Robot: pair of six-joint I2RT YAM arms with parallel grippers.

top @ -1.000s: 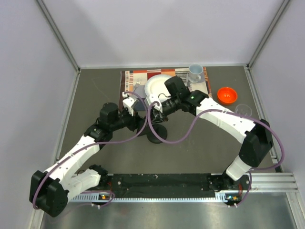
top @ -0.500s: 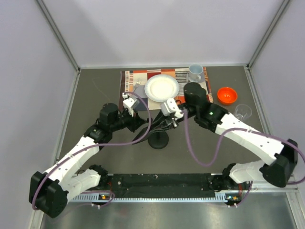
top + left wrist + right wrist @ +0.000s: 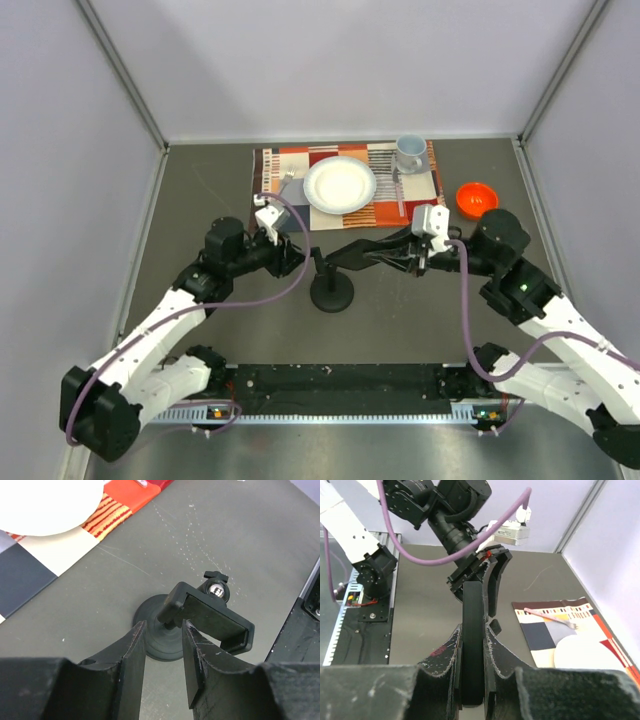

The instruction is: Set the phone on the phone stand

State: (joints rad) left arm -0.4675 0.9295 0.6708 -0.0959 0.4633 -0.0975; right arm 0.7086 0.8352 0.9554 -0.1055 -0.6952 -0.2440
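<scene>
The phone stand (image 3: pixel 331 292) stands on its round base mid-table, its empty cradle (image 3: pixel 212 615) tilted on the post. My left gripper (image 3: pixel 298 262) is open just left of the post; in the left wrist view its fingertips (image 3: pixel 163 630) sit either side of the base, a little short of the post, holding nothing. My right gripper (image 3: pixel 402 257) is shut on the phone (image 3: pixel 362 255), which reaches left towards the stand, above the table. In the right wrist view the phone (image 3: pixel 473 630) stands edge-on between the fingers (image 3: pixel 497 647).
A patterned placemat (image 3: pixel 285 165) at the back holds a white plate (image 3: pixel 340 184), a fork (image 3: pixel 550 617) and a cup (image 3: pixel 409 152). An orange bowl (image 3: pixel 477 199) sits to the right. The black rail (image 3: pixel 330 380) runs along the near edge.
My right arm has swung back to the right, carrying the phone away from above the stand; the phone now points at it from the right. The left gripper has barely moved.
</scene>
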